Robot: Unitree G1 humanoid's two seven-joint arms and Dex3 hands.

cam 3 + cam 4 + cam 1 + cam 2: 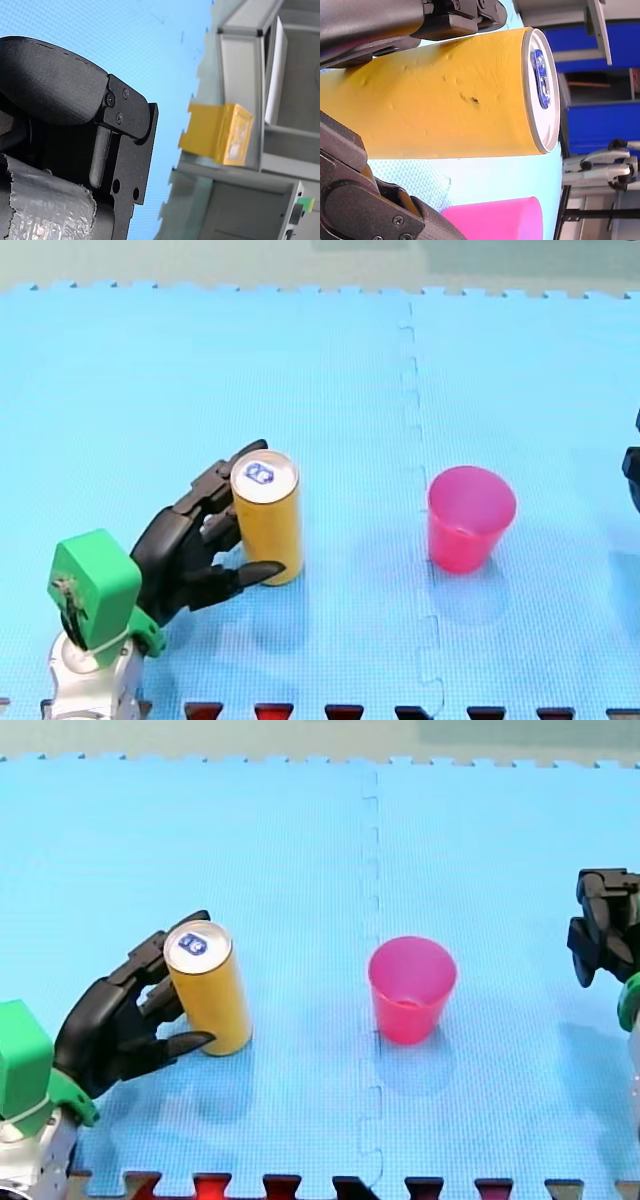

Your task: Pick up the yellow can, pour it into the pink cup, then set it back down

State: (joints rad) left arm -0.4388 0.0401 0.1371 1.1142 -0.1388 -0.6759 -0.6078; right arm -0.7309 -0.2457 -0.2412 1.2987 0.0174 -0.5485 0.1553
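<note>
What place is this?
Probably a robot lab: foam puzzle mats, metal frames, blue panels. The left hand grips the yellow can beside a pink cup; the right hand is at the right edge.

My two head views look forward and down from slightly offset spots — both share the blue mat (300,390), yellow can (268,520) and pink cup (468,520). The second wrist view sits right beside that can.
</note>
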